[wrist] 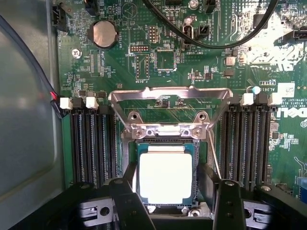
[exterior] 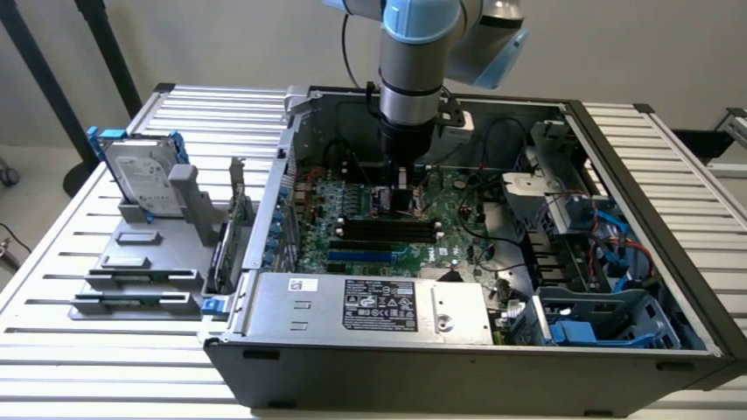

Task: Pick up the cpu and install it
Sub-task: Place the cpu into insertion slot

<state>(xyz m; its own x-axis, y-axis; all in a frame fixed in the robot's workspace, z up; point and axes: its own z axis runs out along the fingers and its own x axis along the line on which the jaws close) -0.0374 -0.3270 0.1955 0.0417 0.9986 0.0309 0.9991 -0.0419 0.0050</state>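
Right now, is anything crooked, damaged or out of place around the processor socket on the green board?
Nothing stands out. The small square silver-grey cpu lies flat and straight in its socket on the green motherboard, edges parallel to the black memory slots. The silver metal retention frame is lifted open, not clamped over it.

large white letters (wrist: 301, 120), seemingly a part of DELL, printed on the green motherboard (wrist: 120, 72), small white print near its components too fine to read, black label (exterior: 380, 305) with white marks on the grey metal box (exterior: 456, 311), unreadable, small white sticker (exterior: 303, 284) just beside it, also unreadable
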